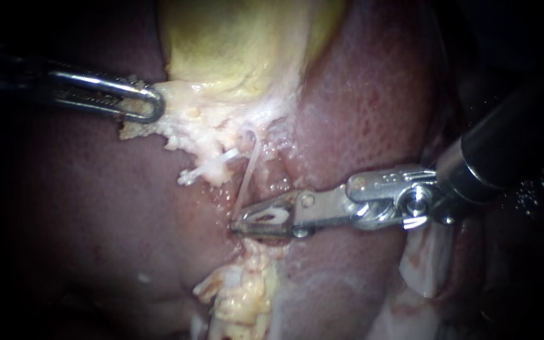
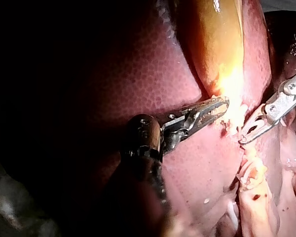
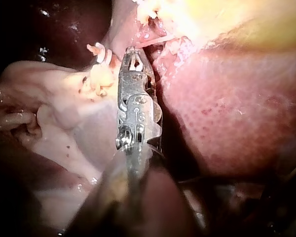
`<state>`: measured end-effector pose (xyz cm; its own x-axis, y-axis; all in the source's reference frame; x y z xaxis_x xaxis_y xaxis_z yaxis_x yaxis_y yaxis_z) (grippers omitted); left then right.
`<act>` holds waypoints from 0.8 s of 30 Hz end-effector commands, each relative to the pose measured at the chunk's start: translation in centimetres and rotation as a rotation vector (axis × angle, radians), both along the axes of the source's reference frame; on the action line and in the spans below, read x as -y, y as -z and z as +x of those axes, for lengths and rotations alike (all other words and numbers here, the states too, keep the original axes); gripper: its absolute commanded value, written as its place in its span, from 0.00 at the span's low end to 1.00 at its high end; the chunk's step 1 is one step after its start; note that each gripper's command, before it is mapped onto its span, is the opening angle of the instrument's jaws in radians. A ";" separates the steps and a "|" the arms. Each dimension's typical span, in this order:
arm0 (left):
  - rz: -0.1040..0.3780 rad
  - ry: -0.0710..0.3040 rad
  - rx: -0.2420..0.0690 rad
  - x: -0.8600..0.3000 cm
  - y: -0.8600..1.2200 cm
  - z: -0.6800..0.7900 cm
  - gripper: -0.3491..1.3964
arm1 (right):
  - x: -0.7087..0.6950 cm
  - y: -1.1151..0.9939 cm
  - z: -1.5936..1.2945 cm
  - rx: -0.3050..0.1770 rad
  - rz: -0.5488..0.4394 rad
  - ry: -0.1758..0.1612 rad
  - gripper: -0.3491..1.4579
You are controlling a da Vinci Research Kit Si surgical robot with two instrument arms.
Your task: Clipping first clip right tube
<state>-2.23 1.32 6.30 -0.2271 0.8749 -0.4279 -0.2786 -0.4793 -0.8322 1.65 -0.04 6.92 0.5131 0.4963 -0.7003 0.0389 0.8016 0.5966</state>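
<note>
Right tube, right tool level, tip touching it

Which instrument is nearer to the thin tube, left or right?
Right. The right instrument reaches the low end of the tube; the left instrument is far off, at pale tissue by the gallbladder.

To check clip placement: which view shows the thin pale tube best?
The endoscope view: the thin pale tube lies exposed, down to the right instrument. The right wrist view shows a short piece ahead of that instrument; in the left wrist view I cannot make it out.
</note>
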 end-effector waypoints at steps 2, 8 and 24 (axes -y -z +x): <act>0.000 0.000 0.000 0.00 0.00 0.00 0.00 | 0.00 0.00 -0.01 0.000 -0.001 0.000 0.17; 0.000 0.000 0.000 0.00 0.00 0.01 0.00 | -0.01 0.02 -0.05 -0.007 0.003 -0.011 0.34; 0.000 0.000 0.000 -0.01 -0.01 0.03 0.00 | -0.02 -0.12 -0.20 -0.068 0.014 -0.044 0.44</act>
